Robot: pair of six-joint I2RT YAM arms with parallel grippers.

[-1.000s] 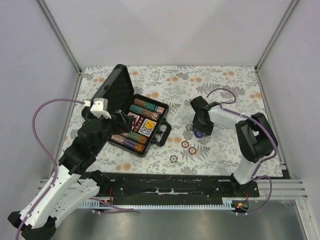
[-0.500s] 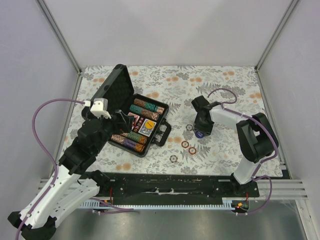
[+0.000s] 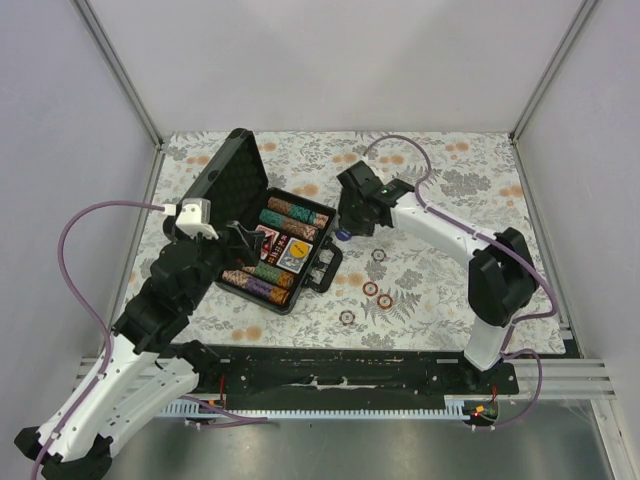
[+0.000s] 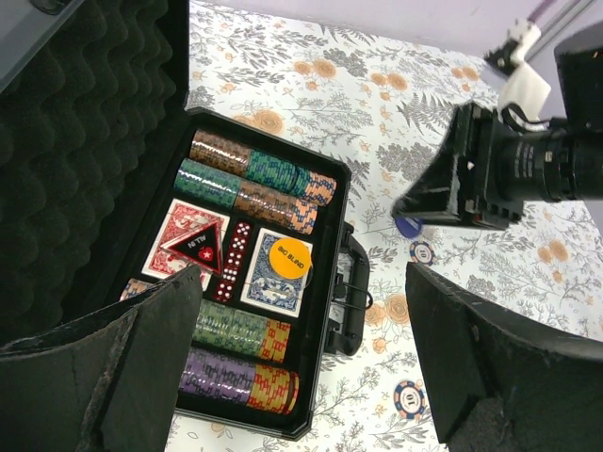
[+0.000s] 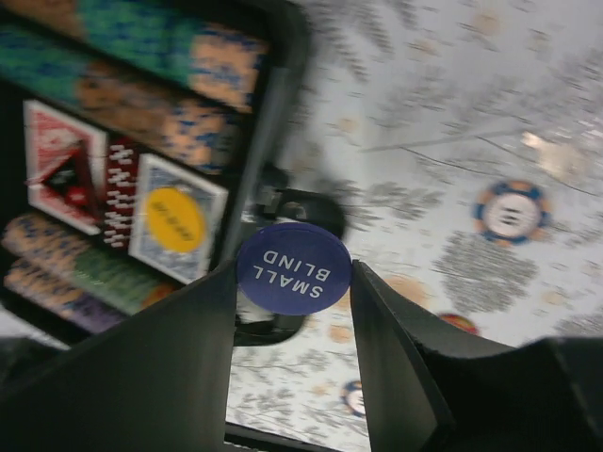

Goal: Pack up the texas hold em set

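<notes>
Floral-cloth table (image 3: 440, 190) carries the black hard briefcase (image 3: 235, 180), its lid propped upright on the left arm's side so the foam tray lies open for loading. The tray holds rows of multicoloured poker chips (image 4: 254, 179) and a blue card deck (image 4: 268, 292) with a yellow round button (image 4: 287, 254) resting on it. Left pincer (image 4: 303, 282) hangs above the tray, fingers wide apart, empty. Right pincer (image 5: 292, 282) is clamped across a blue round "small blind" button (image 5: 294, 264), above the case's handle edge and likely bound for the tray. Loose round chips (image 3: 370, 289) lie right of the case, unpacked.
</notes>
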